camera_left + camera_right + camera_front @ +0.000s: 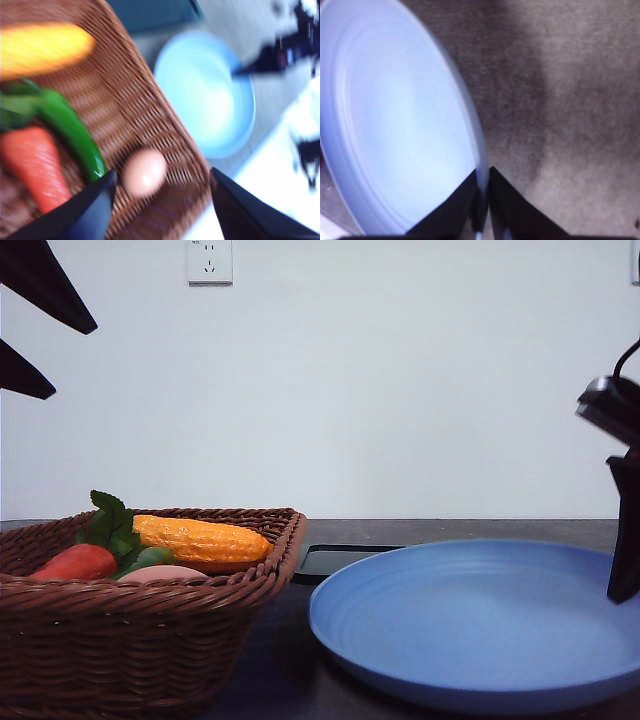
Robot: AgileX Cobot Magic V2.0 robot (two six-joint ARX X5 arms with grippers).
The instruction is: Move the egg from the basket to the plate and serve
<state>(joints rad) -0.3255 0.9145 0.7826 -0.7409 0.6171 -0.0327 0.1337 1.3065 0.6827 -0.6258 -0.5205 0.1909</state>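
Note:
The pinkish egg (145, 172) lies on the woven floor of the brown wicker basket (135, 110), near its rim and beside a green pod. My left gripper (162, 200) hangs open above the egg, which lies well below its dark fingers (90, 210). From the front, the left gripper (75, 360) is high above the basket (140, 630), and the egg (160, 573) peeks over the rim. My right gripper (481, 200) is shut on the rim of the blue plate (395, 125). The right gripper (625, 540) stands at the right side of the plate (470, 620).
An orange-yellow corn cob (200, 538), a red carrot (78, 562) with green leaves (108, 520) and a green pod (70, 130) share the basket. A black tray (340, 558) lies behind, between basket and plate. The table top (560, 100) is dark grey.

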